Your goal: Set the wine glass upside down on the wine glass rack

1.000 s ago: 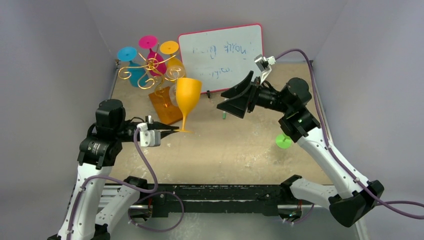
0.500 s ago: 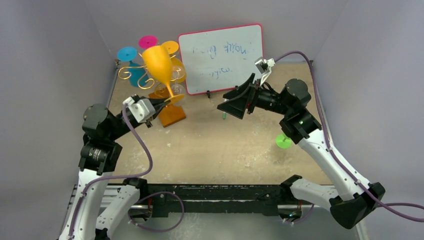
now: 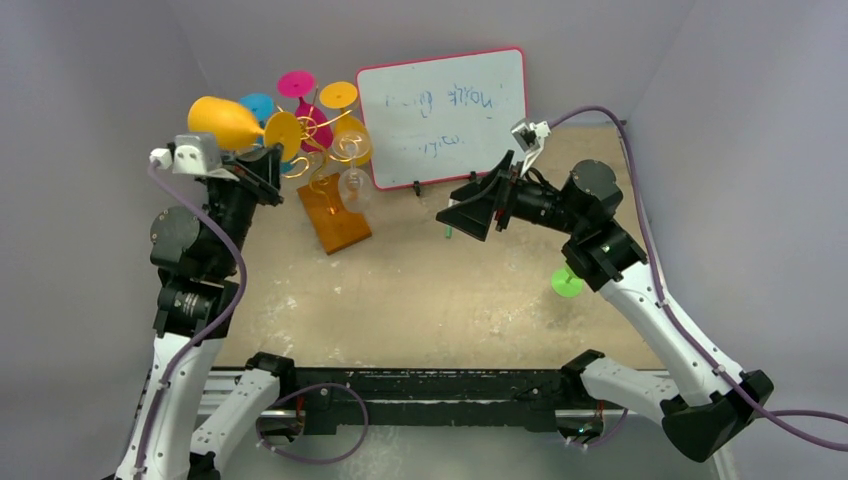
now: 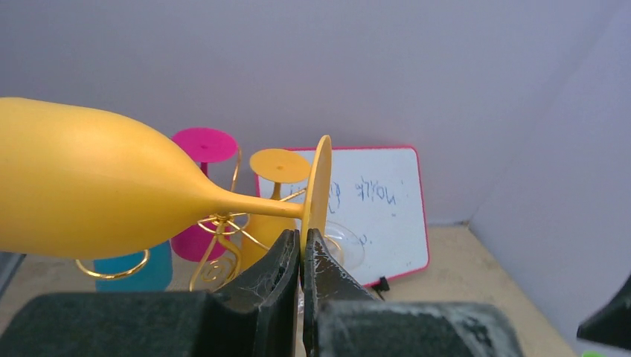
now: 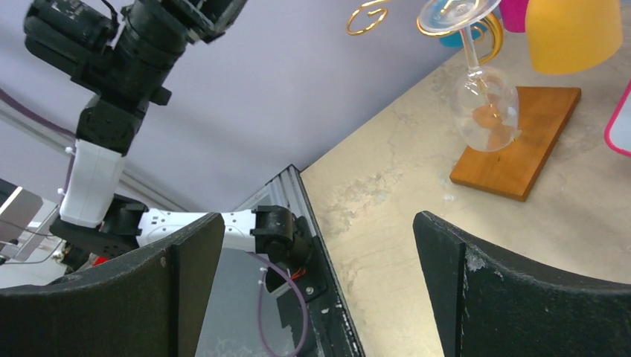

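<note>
Between the closed left fingers sits the edge of the round foot of the orange-yellow plastic wine glass; the two black tips press together on it from below, as the left wrist view shows. From this grip the thin stem runs away to the left and widens into the bowl, so the long axis of the glass lies nearly level, the foot toward the rack and the open mouth away from it.

The glass hangs in the air over the far left corner of the tabletop, just beside the gold wire wine glass rack with curled arms, which stands in that corner on a brown wooden base. Pink, blue, yellow and clear glasses already hang on it with the bowl down.

I judge that the glass is only half turned: the bowl must go lower than the foot, and then the stem must slide sideways into a free curl on the near left side.

The right fingers stand wide apart and hold nothing, well apart from the rack, before the pink-framed whiteboard. The left arm is clearly the nearer one.
</note>
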`<state>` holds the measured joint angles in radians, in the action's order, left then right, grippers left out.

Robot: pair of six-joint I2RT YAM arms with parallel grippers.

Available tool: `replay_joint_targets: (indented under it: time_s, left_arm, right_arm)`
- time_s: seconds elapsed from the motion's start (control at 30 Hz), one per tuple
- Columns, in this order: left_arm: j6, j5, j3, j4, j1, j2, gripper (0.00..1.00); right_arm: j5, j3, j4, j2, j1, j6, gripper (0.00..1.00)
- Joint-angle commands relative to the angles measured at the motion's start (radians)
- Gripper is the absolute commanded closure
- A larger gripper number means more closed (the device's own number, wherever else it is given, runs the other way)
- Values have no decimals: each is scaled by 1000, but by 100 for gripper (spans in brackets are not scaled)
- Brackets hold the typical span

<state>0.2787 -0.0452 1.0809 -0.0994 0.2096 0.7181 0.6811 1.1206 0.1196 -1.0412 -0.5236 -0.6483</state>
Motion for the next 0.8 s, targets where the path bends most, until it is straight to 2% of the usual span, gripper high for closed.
replay_joint_targets:
  time_s: [0.0,0.2,0.4,0.77]
  left_arm:
    - [250,270,94,-26,-4,15,100]
    - [426,419,134,-129,-4,31,100]
    - [676,618,241,-382,-4,89,100]
    - [942,697,323,-601,-4,182,100]
  right_arm:
    - [-19,24,-3,9,-1,34,0]
    - [-31,6,-10,25,-1,42,0]
    - [-46,10,-45,43,-1,53,0]
    - [-72,-7,-51,82,-1,59,0]
